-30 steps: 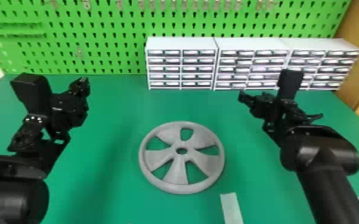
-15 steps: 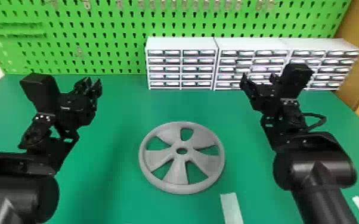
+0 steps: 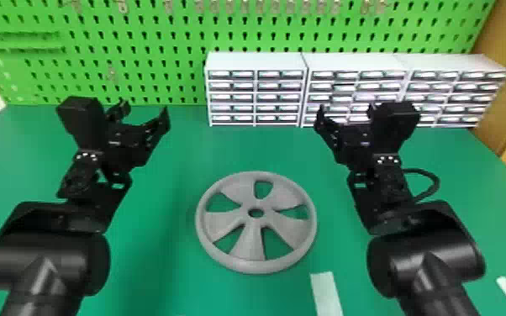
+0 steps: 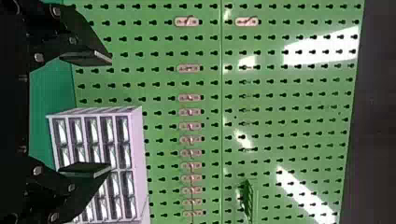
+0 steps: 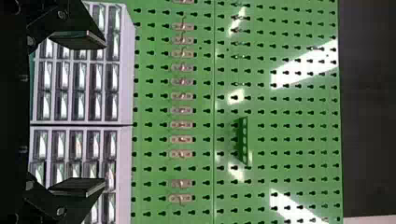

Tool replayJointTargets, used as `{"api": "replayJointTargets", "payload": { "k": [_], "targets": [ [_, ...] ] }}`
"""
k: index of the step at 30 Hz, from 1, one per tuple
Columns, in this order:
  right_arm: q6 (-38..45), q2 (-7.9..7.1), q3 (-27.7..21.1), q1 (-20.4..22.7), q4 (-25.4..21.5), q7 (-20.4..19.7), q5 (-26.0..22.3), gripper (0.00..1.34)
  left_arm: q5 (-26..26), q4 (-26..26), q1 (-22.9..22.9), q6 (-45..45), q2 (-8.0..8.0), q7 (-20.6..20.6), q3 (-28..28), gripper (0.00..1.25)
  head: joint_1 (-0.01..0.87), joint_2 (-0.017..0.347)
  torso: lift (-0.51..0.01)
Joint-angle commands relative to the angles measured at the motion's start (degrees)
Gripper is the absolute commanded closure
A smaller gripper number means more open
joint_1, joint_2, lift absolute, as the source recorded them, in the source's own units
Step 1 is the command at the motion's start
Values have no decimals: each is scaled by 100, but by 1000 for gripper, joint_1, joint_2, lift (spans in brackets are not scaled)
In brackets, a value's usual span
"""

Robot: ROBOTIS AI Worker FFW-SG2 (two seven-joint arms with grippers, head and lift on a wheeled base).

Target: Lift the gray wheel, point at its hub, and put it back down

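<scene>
We've got our black left gripper (image 3: pixel 143 110) and black right gripper (image 3: pixel 346 110) spread wide, empty, well apart from the round gray five-spoked wheel's (image 3: pixel 251 243) rim.

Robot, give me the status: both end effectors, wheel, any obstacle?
Left end effector open, empty. Right end effector open, empty. Gray wheel flat on table. White strip near wheel, not touching.

The round, matte gray wheel with a raised rim and five broad spokes (image 3: pixel 251 243) lies flat, face up, on the green tabletop (image 3: pixel 168 260). The spokes flare outward from a small oval-looking open hub, with openings between them showing green beneath. It rests ungripped, between the two arms and apart from both.
</scene>
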Motion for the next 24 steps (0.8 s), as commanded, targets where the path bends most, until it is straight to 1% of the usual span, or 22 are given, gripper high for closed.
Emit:
{"api": "replayJointTargets", "payload": {
  "k": [1, 6, 7, 9, 12, 14, 16, 17, 21, 24],
  "targets": [
    [-62, -7, 88, 7, 41, -21, 51, 279, -183, 152, -204, -104, -3, 65, -245, 383, 692, 48, -88],
    [-62, -7, 140, -28, 146, -21, 60, 300, -209, 284, -336, -166, -11, 250, -447, 378, 692, 48, -88],
    [-62, -7, 149, -37, 164, -21, 95, 298, -227, 301, -345, -166, -11, 355, -500, 375, 692, 48, -88],
    [-62, -25, 167, -72, 208, -12, 174, 286, -227, 310, -371, -166, -11, 417, -552, 372, 692, 48, -88],
    [-106, -95, 202, -99, 287, -12, 183, 226, -227, 337, -398, -201, -11, 426, -570, 358, 692, 48, -88],
    [-220, -130, 193, -107, 357, 23, 148, 153, -236, 345, -398, -254, -11, 426, -561, 351, 692, 48, -88],
    [-449, -130, 114, -99, 480, 85, 148, 56, -271, 354, -389, -280, -11, 434, -535, 348, 692, 48, -88],
    [-546, -112, 61, -90, 524, 120, 148, 32, -262, 354, -389, -280, -11, 443, -526, 346, 692, 48, -88],
    [-598, -25, -114, -28, 568, 164, 244, 41, -262, 363, -362, -306, -29, 469, -473, 311, 692, 48, -88],
    [-598, -16, -132, -37, 612, 173, 192, 47, -262, 363, -345, -333, -38, 487, -438, 265, 692, 48, -88]
  ]
}}
